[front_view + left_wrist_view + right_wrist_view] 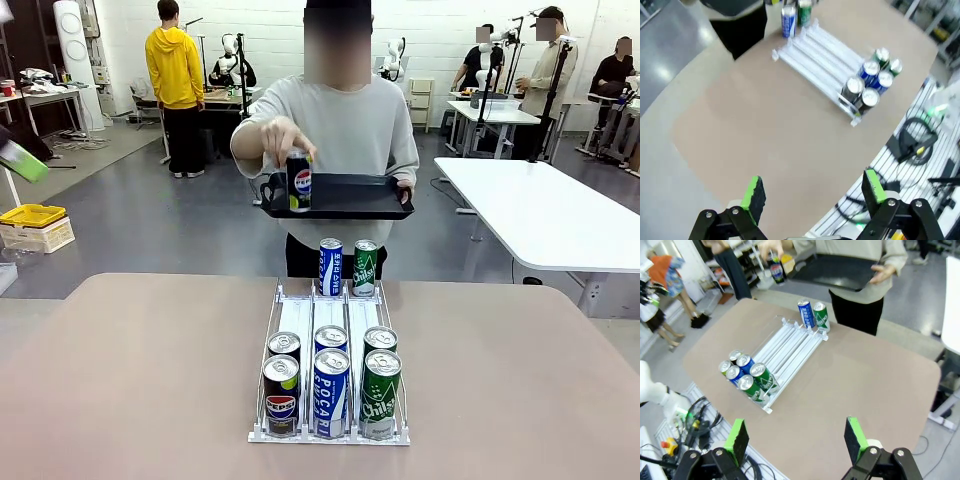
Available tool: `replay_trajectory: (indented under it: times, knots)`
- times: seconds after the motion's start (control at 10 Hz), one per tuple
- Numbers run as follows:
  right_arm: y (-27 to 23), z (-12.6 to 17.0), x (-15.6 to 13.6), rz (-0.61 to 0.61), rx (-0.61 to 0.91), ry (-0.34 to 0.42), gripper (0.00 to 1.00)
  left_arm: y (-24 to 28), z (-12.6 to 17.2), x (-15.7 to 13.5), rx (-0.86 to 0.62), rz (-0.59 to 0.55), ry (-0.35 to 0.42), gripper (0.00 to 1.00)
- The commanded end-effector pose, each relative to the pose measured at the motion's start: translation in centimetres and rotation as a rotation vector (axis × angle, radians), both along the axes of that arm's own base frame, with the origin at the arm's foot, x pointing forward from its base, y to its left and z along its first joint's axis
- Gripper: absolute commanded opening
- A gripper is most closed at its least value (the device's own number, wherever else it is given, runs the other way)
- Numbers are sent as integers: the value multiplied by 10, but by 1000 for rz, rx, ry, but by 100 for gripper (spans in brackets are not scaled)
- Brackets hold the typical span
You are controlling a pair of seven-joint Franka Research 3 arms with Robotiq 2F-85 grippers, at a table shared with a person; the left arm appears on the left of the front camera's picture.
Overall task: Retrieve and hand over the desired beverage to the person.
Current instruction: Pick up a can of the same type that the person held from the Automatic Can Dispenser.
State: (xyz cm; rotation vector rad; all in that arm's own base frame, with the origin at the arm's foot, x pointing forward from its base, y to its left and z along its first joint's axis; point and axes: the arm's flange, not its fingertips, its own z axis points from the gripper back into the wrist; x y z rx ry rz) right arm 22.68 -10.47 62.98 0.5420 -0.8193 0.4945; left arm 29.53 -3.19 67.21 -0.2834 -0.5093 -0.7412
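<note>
The person [340,125] in a light grey sweatshirt stands at the far side of the table. One hand holds a black tray [350,198]; the other grips a Pepsi can [298,180] upright at the tray's left end, also seen as the Pepsi can [776,270]. On the table a white can rack [297,320] holds Pepsi, Pocari and Chilsung cans [331,393] at its near end and two cans [346,266] at its far end. My left gripper [813,190] hangs open high above the bare tabletop, away from the rack [815,55]. My right gripper [796,435] is open too, high over the table's near edge.
The beige table [130,380] has free room on both sides of the rack. A white table [550,215] stands at the back right. Other people and workbenches are far behind. Cables and equipment lie on a slatted metal base by the table's near side [695,415].
</note>
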Motion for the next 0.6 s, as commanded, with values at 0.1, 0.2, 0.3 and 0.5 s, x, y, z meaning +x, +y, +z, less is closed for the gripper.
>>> replay_trajectory:
  times: [0.1,0.2,0.3,0.5]
  knots:
    - [-1,0,2,15,10,0,100,-94,-2,21,271,59,162,100]
    - [-1,0,2,15,10,0,100,-115,-8,22,263,99,180,100]
    - [-1,0,2,15,10,0,100,-136,-17,22,273,166,185,100]
    - [-1,0,2,15,10,0,100,-140,-16,17,220,182,153,100]
